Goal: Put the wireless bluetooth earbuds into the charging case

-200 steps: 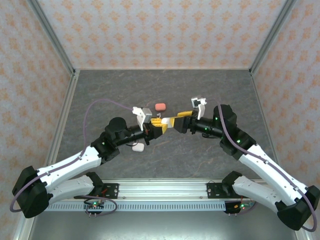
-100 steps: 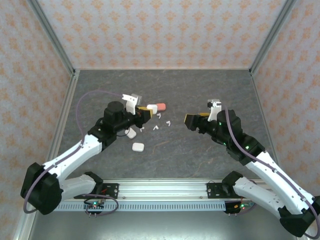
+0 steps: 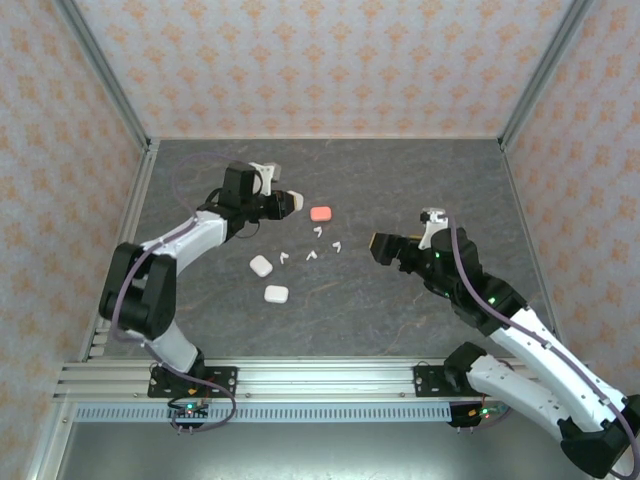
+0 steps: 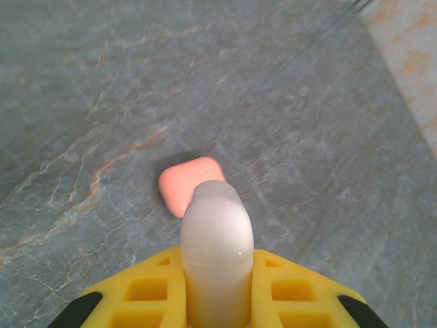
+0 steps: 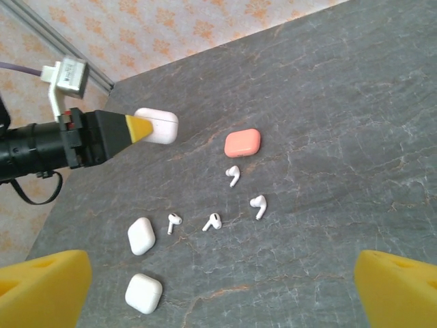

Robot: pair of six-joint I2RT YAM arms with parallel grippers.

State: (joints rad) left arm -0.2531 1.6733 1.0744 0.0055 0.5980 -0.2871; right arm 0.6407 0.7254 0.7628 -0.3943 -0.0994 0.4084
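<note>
The left hand is clamped on a white case. The case stands up between the hand's yellow fingers, with its rounded end sticking out past the tips. In the top view this hand reaches over the far left part of the tabletop, and the case it holds is off the surface.

Just beyond the held case, a coral case lies flat on the tabletop, apart from the hand. Nearer the arms than the coral case, four white earbuds lie loose on the grey stone-patterned surface. One is just below the coral case, one is a little to the right of that, and two sit side by side further left. None of them is in a case or in a hand.

Left of that pair lie two more white cases, both closed, near each other but not touching.

The right hand is on the right side, well apart from the earbuds. Its fingers are spread wide with nothing between them.
</note>
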